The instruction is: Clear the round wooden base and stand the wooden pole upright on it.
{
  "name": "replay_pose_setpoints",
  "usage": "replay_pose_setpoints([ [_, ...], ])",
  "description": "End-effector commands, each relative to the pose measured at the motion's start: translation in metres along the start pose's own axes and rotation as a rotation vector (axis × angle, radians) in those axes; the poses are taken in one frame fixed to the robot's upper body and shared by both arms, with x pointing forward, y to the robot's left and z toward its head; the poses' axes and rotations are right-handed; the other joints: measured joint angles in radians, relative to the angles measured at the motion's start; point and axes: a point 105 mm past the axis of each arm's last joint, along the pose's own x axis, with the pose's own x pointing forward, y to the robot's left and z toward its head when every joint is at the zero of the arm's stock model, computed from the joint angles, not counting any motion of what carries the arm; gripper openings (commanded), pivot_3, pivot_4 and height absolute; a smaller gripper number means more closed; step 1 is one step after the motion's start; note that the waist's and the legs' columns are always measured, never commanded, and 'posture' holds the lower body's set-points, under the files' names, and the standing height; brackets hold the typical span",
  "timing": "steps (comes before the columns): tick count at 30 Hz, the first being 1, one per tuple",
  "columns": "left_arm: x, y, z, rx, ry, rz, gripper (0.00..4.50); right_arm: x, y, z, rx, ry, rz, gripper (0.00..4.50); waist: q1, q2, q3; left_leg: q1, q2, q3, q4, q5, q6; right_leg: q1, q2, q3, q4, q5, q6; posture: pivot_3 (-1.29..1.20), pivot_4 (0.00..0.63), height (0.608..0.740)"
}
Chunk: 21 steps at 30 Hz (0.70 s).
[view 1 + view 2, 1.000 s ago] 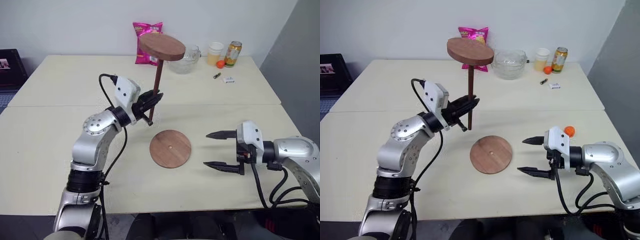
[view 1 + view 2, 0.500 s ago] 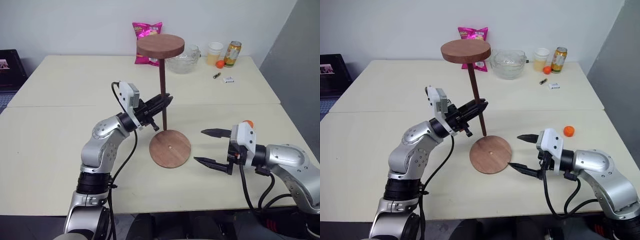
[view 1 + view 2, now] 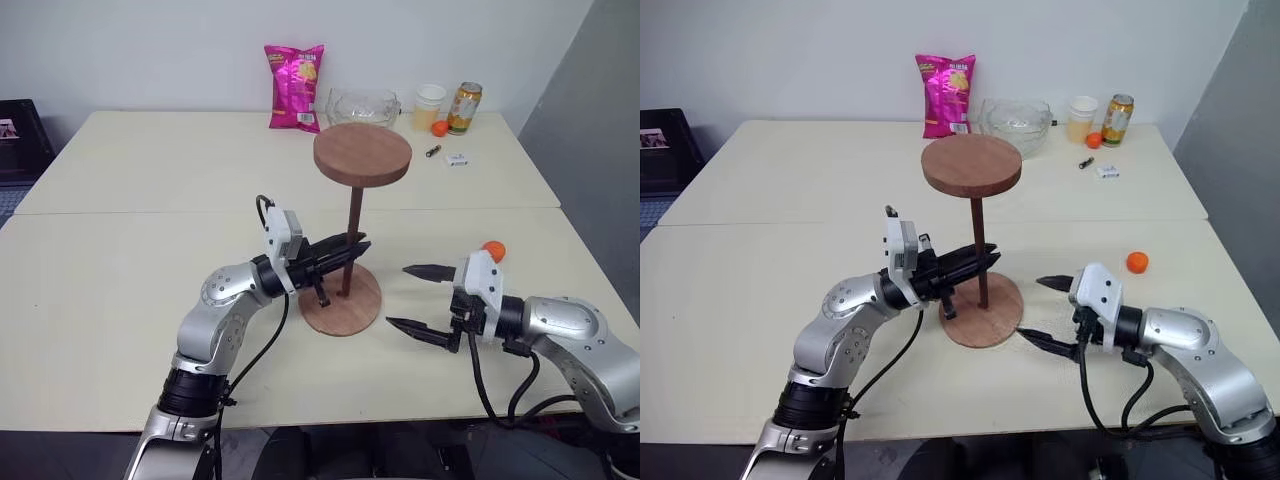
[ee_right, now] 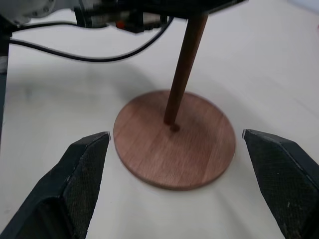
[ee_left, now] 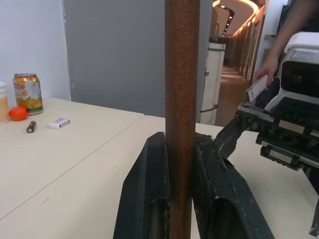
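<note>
The round wooden base point(image 3: 358, 308) lies flat on the table near its front middle. The wooden pole point(image 3: 352, 235) stands upright, its lower end at the base's centre point(image 4: 172, 127) and its fixed disc point(image 3: 362, 155) on top. My left gripper point(image 3: 356, 249) reaches in from the left and is shut on the pole low on its shaft; the left wrist view shows the black fingers point(image 5: 149, 199) pressed against both sides of the pole point(image 5: 182, 74). My right gripper point(image 3: 397, 295) stands open just to the right of the base, with nothing between its fingers.
Along the table's back edge stand a pink snack bag point(image 3: 295, 72), a glass bowl point(image 3: 362, 103), a cup point(image 3: 430, 105) and a can point(image 3: 465, 107), with small items point(image 3: 457, 159) nearby. An orange ball point(image 3: 492, 250) lies behind my right arm. A person's hand point(image 5: 269, 69) holds a card.
My left gripper carried the pole down and to the right and turned it from tilted to upright, so its lower end now sits at the base's centre. The right gripper stays open.
</note>
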Motion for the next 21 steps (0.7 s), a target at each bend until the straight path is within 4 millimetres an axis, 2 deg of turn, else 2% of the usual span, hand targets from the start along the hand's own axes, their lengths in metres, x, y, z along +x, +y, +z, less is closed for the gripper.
replay_pose_setpoints([
  [1, 0.002, 0.000, 0.009, 0.059, -0.037, -0.007, 0.25, -0.005, 0.002, 0.002, -0.014, 0.091, 0.004, 4.50, 0.000, 0.000, 0.000, 0.000, 0.000, 0.000, 0.000, 0.000, 0.000, 0.000, 0.000, 0.000, 0.000, 0.000, 0.000, 0.00, 0.150, 0.740],
  [21, -0.001, 0.010, -0.004, 0.055, -0.029, 0.053, 0.25, -0.012, 0.005, 0.005, -0.042, 0.134, 0.036, 4.50, 0.000, 0.000, 0.000, 0.000, 0.000, 0.000, 0.000, 0.000, 0.000, 0.000, 0.000, 0.000, 0.000, 0.000, 0.000, 0.00, 0.150, 0.740],
])
